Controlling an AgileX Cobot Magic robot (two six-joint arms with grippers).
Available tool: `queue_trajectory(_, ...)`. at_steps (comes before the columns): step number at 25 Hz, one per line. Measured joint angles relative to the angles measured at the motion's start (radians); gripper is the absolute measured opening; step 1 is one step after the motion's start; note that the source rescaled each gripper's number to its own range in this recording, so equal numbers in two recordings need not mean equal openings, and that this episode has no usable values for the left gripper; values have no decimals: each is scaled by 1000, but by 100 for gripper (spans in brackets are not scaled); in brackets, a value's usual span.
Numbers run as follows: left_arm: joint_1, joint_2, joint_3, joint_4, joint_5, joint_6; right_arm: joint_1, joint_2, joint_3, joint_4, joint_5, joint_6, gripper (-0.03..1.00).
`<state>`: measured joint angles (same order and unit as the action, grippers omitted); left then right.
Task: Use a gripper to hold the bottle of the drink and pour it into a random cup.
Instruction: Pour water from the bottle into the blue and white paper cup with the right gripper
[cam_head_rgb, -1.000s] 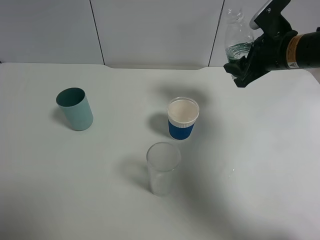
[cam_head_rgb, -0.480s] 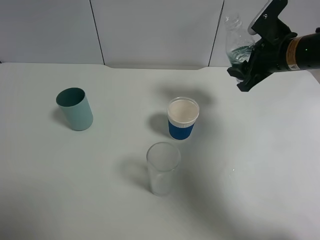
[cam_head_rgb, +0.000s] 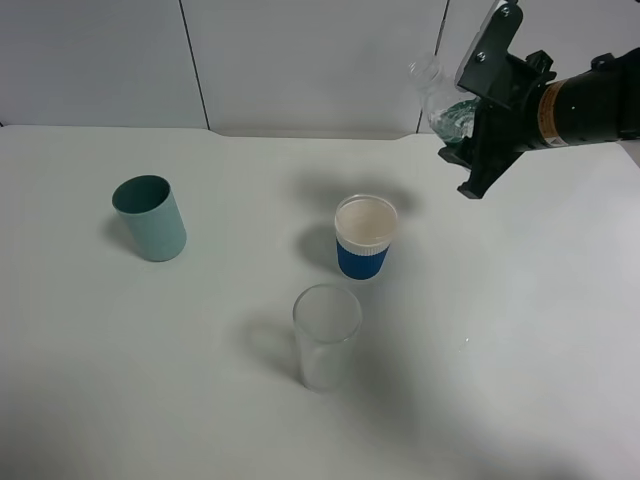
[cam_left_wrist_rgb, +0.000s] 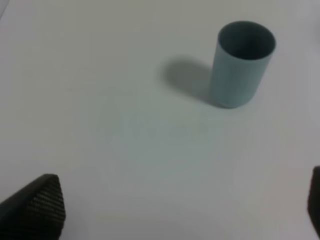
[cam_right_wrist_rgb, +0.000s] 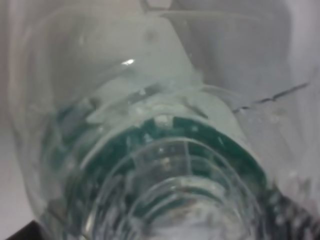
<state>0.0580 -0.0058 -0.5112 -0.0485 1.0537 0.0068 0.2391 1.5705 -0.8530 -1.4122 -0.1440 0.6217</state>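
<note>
Tumbler (cam_head_rgb: 326, 345) just before cup (cam_head_rgb: 365, 237)

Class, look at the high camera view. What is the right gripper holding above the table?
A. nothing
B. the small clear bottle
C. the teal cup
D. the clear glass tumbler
B: the right gripper is shut on the bottle, tilted in the air, while the teal cup and tumbler stand untouched on the table.

Small clear bottle (cam_head_rgb: 437, 98) with dark green label, clamped in the right gripper (cam_head_rgb: 470, 138), tilted with neck leftward, held aloft, seemingly little liquid inside, blue-and-white paper cup (cam_head_rgb: 366, 238) upright on table, lower left of it
</note>
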Motion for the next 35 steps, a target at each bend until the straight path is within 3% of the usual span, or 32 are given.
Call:
queue_trajectory(17, 0, 0, 0, 0, 0, 0, 65, 0, 0, -72, 107, -98, 0)
queue_trajectory(25, 0, 0, 0, 0, 0, 0, 141, 70, 0, -80, 229, -150, 0)
queue_trajectory(35, 0, 0, 0, 0, 0, 1, 199, 107, 0, -80, 309, -229, 0)
